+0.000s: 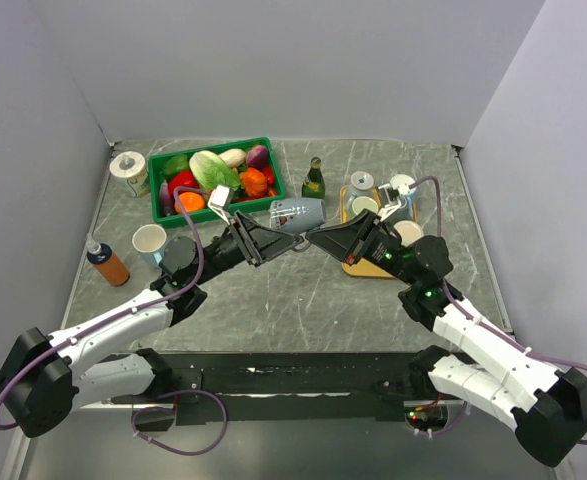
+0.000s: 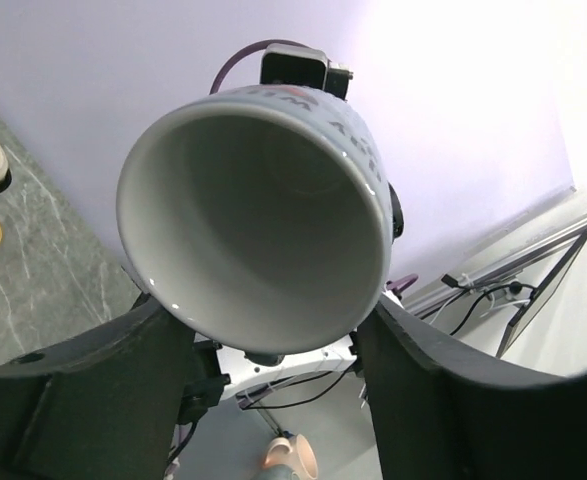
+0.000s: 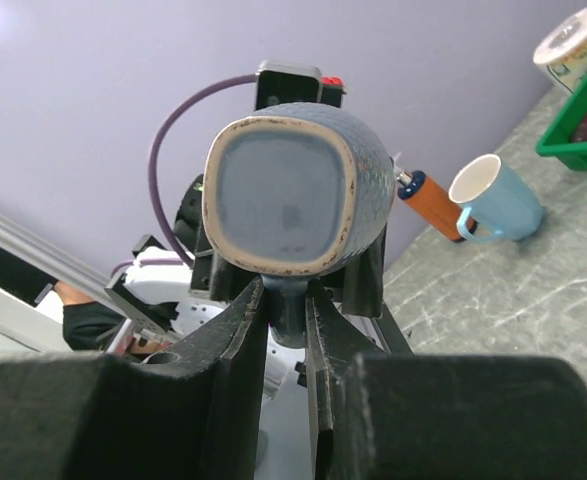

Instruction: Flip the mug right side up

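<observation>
The blue-grey mug (image 1: pixel 298 212) is held in the air on its side between both grippers, above the middle of the table. In the left wrist view its white inside (image 2: pixel 253 210) faces the camera. In the right wrist view its base (image 3: pixel 283 190) faces the camera. My left gripper (image 1: pixel 275 236) has its fingers (image 2: pixel 423 390) at both sides of the mug body and is closing on it. My right gripper (image 3: pixel 285 292) is shut on the mug's handle (image 3: pixel 288 300) below the base; it reaches in from the right (image 1: pixel 318 237).
A green crate (image 1: pixel 159 205) of vegetables stands at the back left, with a tape roll (image 1: pixel 128 166) beside it. A light-blue cup (image 1: pixel 150 243) and an orange bottle (image 1: pixel 106 263) stand at the left. A green bottle (image 1: pixel 314 180) and a yellow tray (image 1: pixel 358 268) with cups are at the right.
</observation>
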`<state>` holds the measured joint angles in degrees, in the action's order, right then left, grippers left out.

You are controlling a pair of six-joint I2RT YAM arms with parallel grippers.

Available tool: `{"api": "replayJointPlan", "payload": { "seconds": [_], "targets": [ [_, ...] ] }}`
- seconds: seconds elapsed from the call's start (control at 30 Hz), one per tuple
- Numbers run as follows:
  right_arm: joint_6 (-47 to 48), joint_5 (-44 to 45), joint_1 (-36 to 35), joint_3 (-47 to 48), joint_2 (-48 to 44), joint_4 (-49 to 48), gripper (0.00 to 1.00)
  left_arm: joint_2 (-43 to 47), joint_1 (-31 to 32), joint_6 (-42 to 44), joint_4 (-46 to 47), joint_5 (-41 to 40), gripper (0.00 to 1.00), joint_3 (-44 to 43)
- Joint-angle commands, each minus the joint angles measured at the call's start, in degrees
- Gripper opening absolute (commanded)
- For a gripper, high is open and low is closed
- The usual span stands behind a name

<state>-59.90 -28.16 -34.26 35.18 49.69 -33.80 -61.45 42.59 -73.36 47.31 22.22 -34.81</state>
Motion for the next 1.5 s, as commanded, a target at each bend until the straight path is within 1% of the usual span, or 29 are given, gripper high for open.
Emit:
{"api": "replayJointPlan", "payload": {
  "seconds": [0.0,0.03,0.1,0.13,0.2,0.23,0.3,0.33,0.43,0.5,0.53,0.6,0.63,0.67,0.87,0.97,1.0,1.03,1.07,1.1,1.17,1.2,1.23,1.3,1.33,1.43,1.47],
  "targets": [
    [-0.57,1.44,-1.24,-0.72,-0.21,-7.42,0.0,1.33,0.57,-1.17,4.99,-1.91,0.65,-0.7],
    [-0.48,1.44,-1.6,-0.9,-0.12,-7.59,0.0,1.51,0.57,-1.17,4.9,-2.18,0.62,-0.7],
    [-0.04,1.97,-1.95,-0.99,0.05,-7.77,0.0,1.86,0.57,-1.08,4.55,-2.79,0.59,-0.7],
    [0.31,2.15,-2.3,-1.16,0.14,-7.77,0.0,2.03,0.57,-1.17,4.46,-3.32,0.55,-0.7],
    [0.48,2.32,-2.92,-1.17,0.58,-7.77,0.0,2.21,0.57,-1.08,4.11,-3.85,0.51,-0.7],
    [0.66,2.32,-3.09,-1.25,0.58,-7.77,0.0,2.3,0.48,-0.91,3.93,-4.11,0.45,-0.79],
    [0.75,2.5,-3.71,-1.34,0.85,-7.95,0.0,2.3,0.57,-0.82,3.49,-4.2,0.39,-1.05],
    [0.66,2.5,-3.79,-1.43,1.11,-7.95,0.0,2.21,0.57,-0.73,3.32,-4.2,0.32,-1.05],
    [1.19,2.94,-4.24,-1.43,1.37,-7.68,0.0,2.21,0.57,-0.73,2.61,-4.73,0.26,-1.14],
    [1.54,3.03,-4.76,-1.34,1.55,-7.42,0.0,2.21,0.48,-0.55,2.26,-5.08,0.24,-1.14],
    [1.8,3.29,-4.94,-1.25,1.55,-6.9,0.0,2.3,0.48,-0.29,1.83,-5.25,0.19,-1.14],
    [2.33,3.46,-5.03,-1.17,1.72,-6.46,0.0,2.65,0.57,0.15,1.12,-5.69,0.12,-1.31],
    [2.59,3.64,-5.29,-1.08,1.72,-5.93,0.0,2.65,0.57,0.85,-0.01,-5.87,0.03,-1.4],
    [2.77,3.9,-5.38,-0.9,1.72,-4.88,0.0,3.09,0.57,1.2,-0.72,-6.22,0.01,-1.66],
    [4.35,5.66,-5.46,-0.02,1.02,1.62,0.0,5.11,0.57,5.24,-7.83,-8.94,0.01,-2.63],
    [4.88,6.01,-5.38,0.33,0.85,2.95,0.0,6.08,0.57,7.53,-10.91,-10.35,0.01,-3.07],
    [5.14,6.19,-5.29,0.5,0.76,4.43,0.13,6.25,0.57,8.14,-11.97,-10.7,0.01,-3.25],
    [5.84,6.19,-5.38,1.11,0.84,5.23,0.21,6.78,0.57,9.54,-13.11,-11.84,0.01,-3.42],
    [6.28,6.28,-5.46,1.47,0.85,6.11,0.32,6.96,0.57,10.51,-14.6,-12.37,0.01,-4.3],
    [6.72,7.41,-5.47,1.99,0.76,9.6,0.59,7.22,0.57,11.74,-19.75,-13.07,0.01,-5.09],
    [7.6,9.17,-5.38,3.23,0.06,13.22,0.75,8.01,0.57,16.48,-26.62,-17.02,0.01,-8.06],
    [7.95,10.22,-5.46,3.49,-0.12,14.89,0.87,8.27,0.57,18.06,-32.14,-18.86,0.01,-8.87],
    [8.83,11.8,-5.38,3.84,-0.9,17.86,0.9,8.89,0.57,20.69,-34.89,-20.27,0.01,-9.57],
    [9.1,13.39,-5.55,4.02,-1.44,20.52,0.95,9.68,0.57,23.16,-38.85,-24.39,0.01,-10.98],
    [9.71,15.05,-5.55,4.02,-1.87,22.88,0.96,10.38,0.57,25.27,-42.44,-25.81,0.01,-11.33],
    [9.89,17.61,-5.38,5.07,-2.06,27.2,0.98,11.09,0.57,28.44,-47.99,-31.78,0.01,-12.12],
    [9.63,19.44,-5.29,5.42,-1.88,30.26,0.98,11.0,0.57,29.15,-50.54,-33.28,0.01,-12.82]
  ]
}}
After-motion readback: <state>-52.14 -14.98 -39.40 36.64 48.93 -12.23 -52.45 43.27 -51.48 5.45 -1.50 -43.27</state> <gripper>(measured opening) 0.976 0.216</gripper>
